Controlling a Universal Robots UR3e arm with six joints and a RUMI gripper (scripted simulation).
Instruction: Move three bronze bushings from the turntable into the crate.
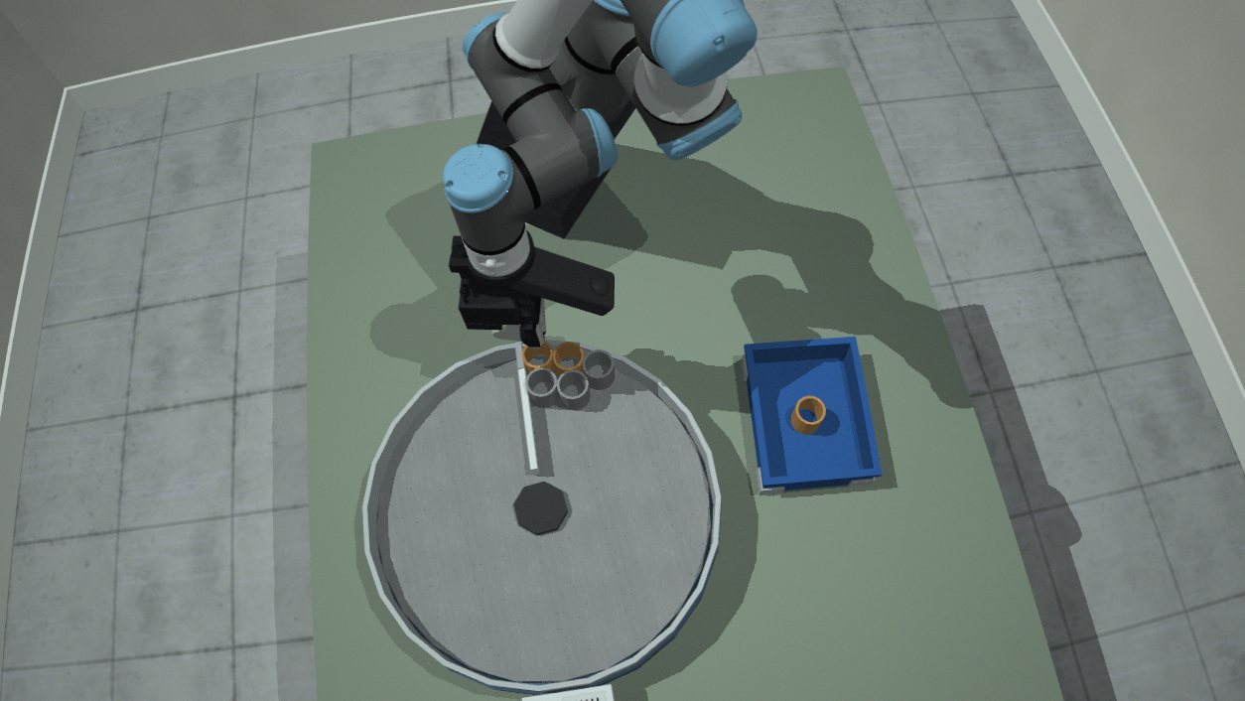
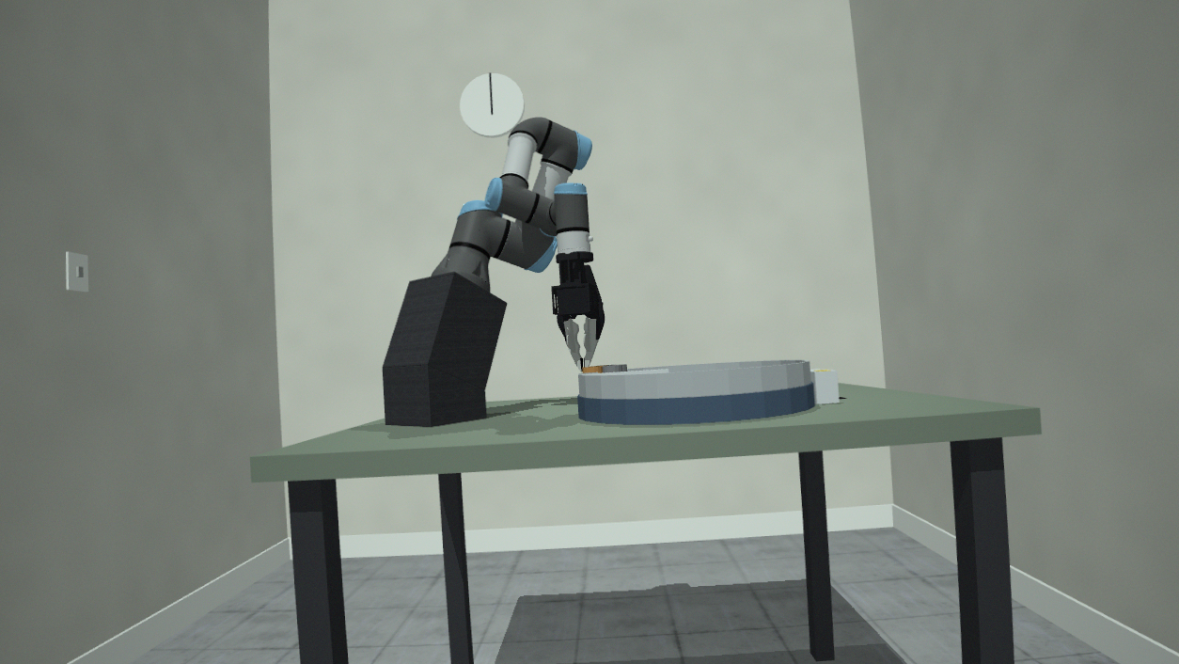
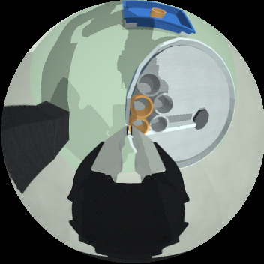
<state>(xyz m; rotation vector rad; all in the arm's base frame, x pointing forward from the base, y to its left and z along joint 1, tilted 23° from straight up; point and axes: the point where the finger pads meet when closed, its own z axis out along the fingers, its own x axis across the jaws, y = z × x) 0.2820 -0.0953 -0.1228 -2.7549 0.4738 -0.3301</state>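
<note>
Crate (image 1: 755, 417) (image 3: 131, 19), blue, open-topped: one orange sleeve (image 1: 808, 426) (image 3: 157, 16), standing apart from the walls. Turntable (image 1: 716, 513) (image 2: 700, 383) (image 3: 231, 86), round, rimmed: five sleeves, grouped at the side nearer the arm. Of these, two are orange: the first (image 1: 533, 369) (image 2: 588, 369) (image 3: 148, 127) in the corner between rim and white divider (image 1: 527, 426) (image 3: 172, 129); the second (image 1: 582, 356) (image 3: 151, 106) just beside it, along the rim. Three are grey: one (image 1: 612, 363) (image 3: 139, 83) past the second orange one, two others (image 1: 540, 396) (image 1: 572, 398) (image 3: 172, 103) (image 3: 167, 124) on the hub side.

Pincer (image 1: 533, 341) (image 2: 582, 363) (image 3: 129, 126): clenched nearly tip to tip at the corner sleeve, a sliver of orange between the pads; judged to be grasping that sleeve by its thin wall. Sleeve not yet clear of the turntable.

Progress: one of three delivered, two outstanding, both orange pieces on the turntable. Grey ones to remain. Next, by judgement: a straight lift, then carriage to the crate. Risk: slipping from the narrow hold, or nudging the neighbours.
</note>
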